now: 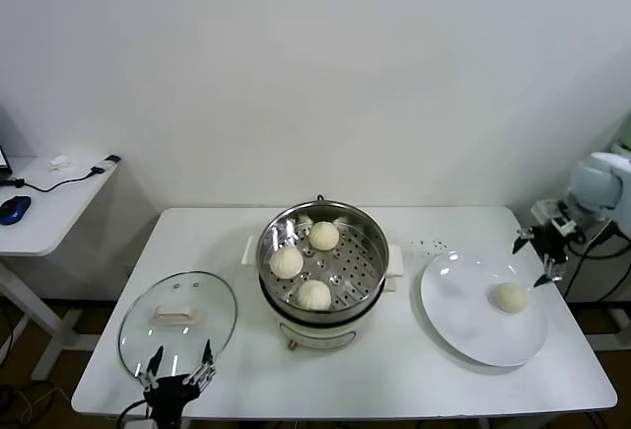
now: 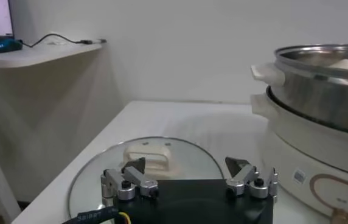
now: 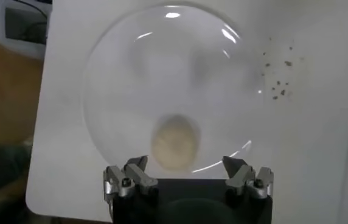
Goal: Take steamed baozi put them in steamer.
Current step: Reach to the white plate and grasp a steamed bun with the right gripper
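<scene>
The right end effector (image 1: 537,256) is held wide and empty, just above and beside the last baozi (image 1: 510,297) on the plate (image 1: 463,325). Three baozi (image 1: 287,262) are seen in the steamer (image 1: 367,242), well off to its left. The left end effector (image 1: 177,368) is parked wide at the lid (image 1: 178,321).

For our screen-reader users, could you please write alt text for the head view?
Three baozi sit in the open steamer mid-table; a fourth lies on a white plate, the open right tool above it. The open left tool hovers by the glass lid.
</scene>
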`<state>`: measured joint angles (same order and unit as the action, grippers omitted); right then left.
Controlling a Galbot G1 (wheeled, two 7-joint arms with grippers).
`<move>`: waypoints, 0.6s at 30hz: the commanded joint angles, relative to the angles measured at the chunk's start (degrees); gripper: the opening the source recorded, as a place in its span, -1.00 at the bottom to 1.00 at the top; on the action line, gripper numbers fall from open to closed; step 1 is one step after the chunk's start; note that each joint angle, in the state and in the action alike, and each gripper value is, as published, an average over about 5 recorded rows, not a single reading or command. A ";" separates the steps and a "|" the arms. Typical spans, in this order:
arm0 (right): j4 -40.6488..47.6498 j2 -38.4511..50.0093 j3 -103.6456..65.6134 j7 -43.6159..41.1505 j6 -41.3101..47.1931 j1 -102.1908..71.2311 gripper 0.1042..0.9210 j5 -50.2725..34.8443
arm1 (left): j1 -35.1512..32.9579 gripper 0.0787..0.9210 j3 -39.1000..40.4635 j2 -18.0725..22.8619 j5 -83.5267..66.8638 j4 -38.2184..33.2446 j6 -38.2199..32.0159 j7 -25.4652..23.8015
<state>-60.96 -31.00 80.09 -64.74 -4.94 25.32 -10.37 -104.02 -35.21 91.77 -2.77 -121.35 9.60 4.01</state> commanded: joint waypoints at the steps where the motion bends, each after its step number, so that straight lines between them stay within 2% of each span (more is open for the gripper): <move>1: 2.70 1.94 -15.38 3.56 3.64 -17.55 0.76 5.50 | -0.44 0.77 0.04 0.15 0.29 0.13 -0.16 0.07; 7: 4.72 0.17 -19.00 5.66 5.98 -19.92 0.76 8.43 | -1.06 0.77 0.12 0.18 0.62 -0.03 -0.38 0.15; 18: 6.28 -2.01 -19.26 5.80 6.58 -20.35 0.74 8.12 | -1.28 0.77 0.50 0.30 1.26 0.06 -0.41 0.20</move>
<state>-55.99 -32.34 64.58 -60.02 0.36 8.93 -3.96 -105.20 -34.83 92.03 -1.74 -121.48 9.18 4.19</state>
